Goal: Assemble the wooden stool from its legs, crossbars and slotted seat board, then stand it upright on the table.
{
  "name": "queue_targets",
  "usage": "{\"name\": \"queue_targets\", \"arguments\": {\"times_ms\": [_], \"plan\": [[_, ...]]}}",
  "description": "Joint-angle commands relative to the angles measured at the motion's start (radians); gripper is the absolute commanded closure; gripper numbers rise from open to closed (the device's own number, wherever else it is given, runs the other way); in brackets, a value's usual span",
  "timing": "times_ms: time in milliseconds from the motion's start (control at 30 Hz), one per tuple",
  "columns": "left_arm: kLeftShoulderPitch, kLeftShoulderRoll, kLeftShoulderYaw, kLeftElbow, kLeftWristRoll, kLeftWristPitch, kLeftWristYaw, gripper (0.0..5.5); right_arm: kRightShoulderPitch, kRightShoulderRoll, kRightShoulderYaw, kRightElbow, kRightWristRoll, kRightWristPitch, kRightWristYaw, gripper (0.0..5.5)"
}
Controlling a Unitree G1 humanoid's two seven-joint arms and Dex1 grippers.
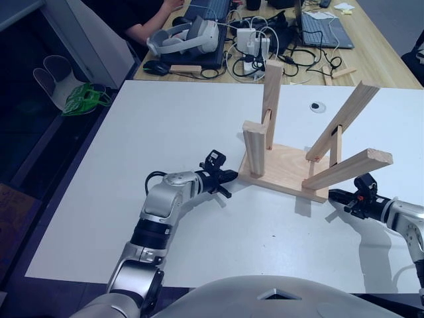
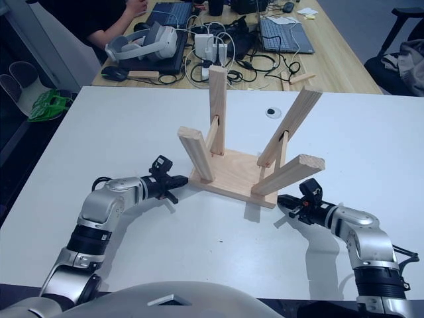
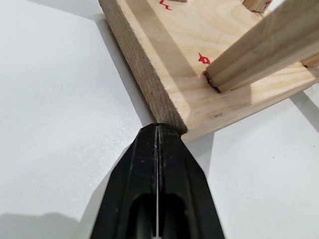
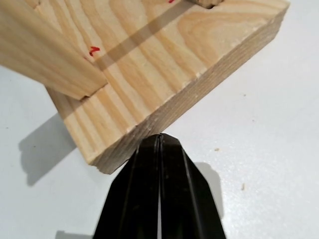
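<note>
Both empty and closed, the left end effector [image 1: 232, 176] and right end effector [image 1: 332, 194] touched the seat board [image 1: 281, 167] ahead; uneven pushing could unseat leaning legs [image 1: 344, 119].

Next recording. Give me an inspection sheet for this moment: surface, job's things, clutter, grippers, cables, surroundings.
Surface: white table, carrying a small round disc.
Job's things: stool upside down, seat board flat on the table, four legs pointing up and splayed.
Clutter: headset and laptop on the desk behind.
Grippers: left gripper and right gripper, jaws shut, tips at opposite sides of the seat board.
Cables: tangle on the desk behind.
Surroundings: wooden desk; green object left of the table.
</note>
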Motion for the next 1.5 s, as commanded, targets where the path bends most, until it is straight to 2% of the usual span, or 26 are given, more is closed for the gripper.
{"name": "queue_targets", "arguments": {"times_ms": [33,333,767,933,1167,1300,1500], "plan": [[-0.021,-0.05,-0.047,0.0,-0.007,0.002,0.015,5.5,-0.035,0.058,0.016,-0.031,0.003,-0.056,-0.021,5.46],[0.007,-0.059,-0.045,-0.029,-0.005,0.013,0.059,5.5,0.016,0.029,-0.019,0.035,-0.106,-0.204,-0.094,5.46],[0.022,-0.069,-0.029,-0.054,-0.012,0.04,0.104,5.5,0.082,0.029,-0.1,-0.117,-0.005,-0.114,-0.095,5.46],[0.016,-0.071,-0.029,-0.05,-0.014,0.039,0.109,5.5,0.096,0.024,-0.086,-0.064,-0.04,-0.148,-0.091,5.46],[0.014,-0.065,-0.026,-0.049,-0.018,0.041,0.108,5.5,0.085,0.047,-0.155,-0.035,-0.018,-0.17,-0.151,5.46],[0.013,-0.061,-0.026,-0.048,-0.021,0.04,0.108,5.5,0.103,0.068,-0.17,-0.055,0.049,-0.079,-0.142,5.46],[0.014,-0.058,-0.029,-0.054,-0.024,0.044,0.108,5.5,0.102,0.127,-0.259,-0.102,0.23,0.145,-0.212,5.46]]}}
